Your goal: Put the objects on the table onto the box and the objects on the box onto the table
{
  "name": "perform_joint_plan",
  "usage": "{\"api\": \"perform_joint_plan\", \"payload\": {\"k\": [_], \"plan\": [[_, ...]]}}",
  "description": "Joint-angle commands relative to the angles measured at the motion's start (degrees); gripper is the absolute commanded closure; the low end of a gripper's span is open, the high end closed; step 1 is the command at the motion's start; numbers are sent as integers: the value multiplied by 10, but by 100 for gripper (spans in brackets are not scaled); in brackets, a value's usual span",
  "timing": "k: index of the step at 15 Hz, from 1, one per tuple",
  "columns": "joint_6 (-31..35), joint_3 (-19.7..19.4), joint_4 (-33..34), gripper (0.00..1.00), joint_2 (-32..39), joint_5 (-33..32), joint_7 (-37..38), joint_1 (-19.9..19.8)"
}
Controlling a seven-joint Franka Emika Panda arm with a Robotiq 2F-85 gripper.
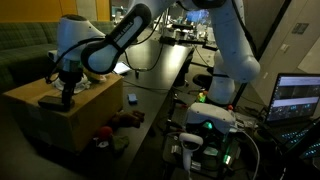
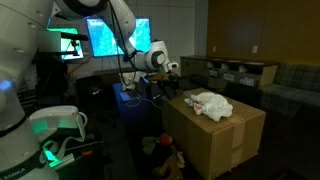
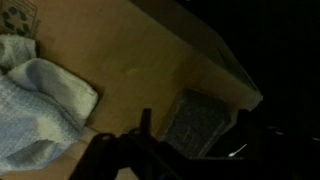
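A cardboard box (image 1: pixel 60 120) shows in both exterior views (image 2: pixel 225 140). A white cloth (image 2: pixel 210 103) lies crumpled on its top and also shows at the left of the wrist view (image 3: pixel 35 100). A flat grey rectangular object (image 3: pixel 200 120) lies on the box top near its edge. My gripper (image 3: pixel 195 130) is open, with one finger on each side of the grey object, slightly above it. In the exterior views the gripper (image 1: pixel 67 92) hangs over the box's corner (image 2: pixel 172 72). A dark object (image 1: pixel 48 100) lies on the box beside the gripper.
A small blue object (image 1: pixel 130 98) lies on the dark table, and dark reddish items (image 1: pixel 125 118) lie at the foot of the box. More items lie low by the box (image 2: pixel 160 145). The robot base (image 1: pixel 210 120) and a laptop (image 1: pixel 298 98) stand nearby. The room is dim.
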Motion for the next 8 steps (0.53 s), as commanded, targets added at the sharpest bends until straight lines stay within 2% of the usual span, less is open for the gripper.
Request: {"api": "perform_joint_plan", "payload": {"k": [1,5,8], "plan": [[-11,-19,22,0,4,-24,26,15],[-30,-22,-7,0,-35,-30,25,9],[-81,-20,-44,0,-88,-23,24,-3]]}}
